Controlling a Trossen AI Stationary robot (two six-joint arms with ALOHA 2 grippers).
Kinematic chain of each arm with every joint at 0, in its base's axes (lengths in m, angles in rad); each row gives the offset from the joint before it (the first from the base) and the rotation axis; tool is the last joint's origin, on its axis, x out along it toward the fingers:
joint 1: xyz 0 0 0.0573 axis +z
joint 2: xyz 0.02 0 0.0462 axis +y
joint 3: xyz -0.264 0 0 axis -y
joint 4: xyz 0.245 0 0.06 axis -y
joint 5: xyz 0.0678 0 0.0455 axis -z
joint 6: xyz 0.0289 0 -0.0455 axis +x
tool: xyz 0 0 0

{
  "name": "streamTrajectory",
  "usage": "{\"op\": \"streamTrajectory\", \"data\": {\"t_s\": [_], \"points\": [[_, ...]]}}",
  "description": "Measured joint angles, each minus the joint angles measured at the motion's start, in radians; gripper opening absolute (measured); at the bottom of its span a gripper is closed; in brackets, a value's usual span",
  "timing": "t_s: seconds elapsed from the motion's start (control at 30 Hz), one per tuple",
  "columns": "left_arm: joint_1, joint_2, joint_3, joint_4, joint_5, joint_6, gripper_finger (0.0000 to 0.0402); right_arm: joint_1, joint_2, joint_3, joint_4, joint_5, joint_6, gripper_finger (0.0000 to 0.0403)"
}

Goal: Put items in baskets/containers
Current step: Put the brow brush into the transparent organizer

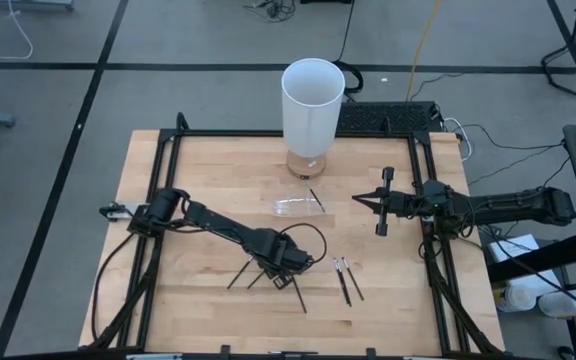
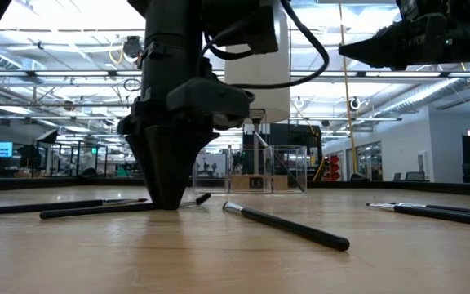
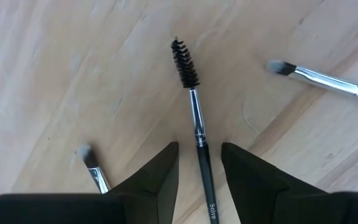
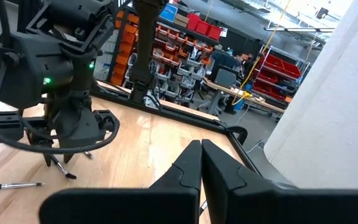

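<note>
Left gripper (image 3: 199, 171): down at the tabletop near the front middle of the table, fingers apart, straddling the handle of a spoolie brush (image 3: 194, 118); pads not seen pressing the handle, so grip not confirmed.
Spoolie brush: flat on the wood, black spiral bristle head pointing away from the fingers, silver ferrule behind it, dark handle running back between the two fingers.
Neighbouring brushes, left wrist view: one brush with grey tip and silver ferrule (image 3: 328, 79) lying off to one side, apart from the spoolie; another grey-tipped brush (image 3: 92, 165) partly hidden by a finger.
Brushes, high view: cluster of dark sticks (image 1: 253, 275) fanned out under and beside the left gripper; pair of brushes (image 1: 347, 279) lying close together to the right of that cluster, well apart from the gripper.
Clear container (image 1: 297, 205): low, see-through, on the table between the left gripper and the white cylinder (image 1: 312, 105); one dark stick (image 1: 316, 199) leaning at its right edge, inside or merely against, cannot tell.
White cylinder: upright at the back edge of the table, just behind the container.
Right gripper (image 4: 201, 163): fingers pressed together, empty, raised off the table at the right side, waiting.
Table (image 1: 198, 170): light wood inside a black frame.
</note>
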Motion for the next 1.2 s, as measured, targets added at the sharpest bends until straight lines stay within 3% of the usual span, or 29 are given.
{"op": "streamTrajectory", "data": {"t_s": [0.2, 0.6, 1.07, 1.2], "points": [[-0.008, -0.001, -0.054, 0.053, -0.005, -0.078, 0.0138, 0.0, 0.0, 0.0, -0.003, 0.0, 0.0, 0.0], [-0.027, -0.001, -0.06, 0.063, -0.033, -0.094, 0.0133, 0.0, 0.0, 0.0, -0.002, 0.0, 0.0, 0.0], [-0.032, -0.001, -0.06, 0.074, 0.006, -0.085, 0.0014, 0.0, 0.0, 0.0, -0.002, 0.0, 0.001, 0.0], [-0.035, -0.001, -0.06, 0.074, 0.002, -0.071, 0.0012, 0.0, 0.0, 0.0, -0.002, 0.0, 0.001, 0.0]]}}
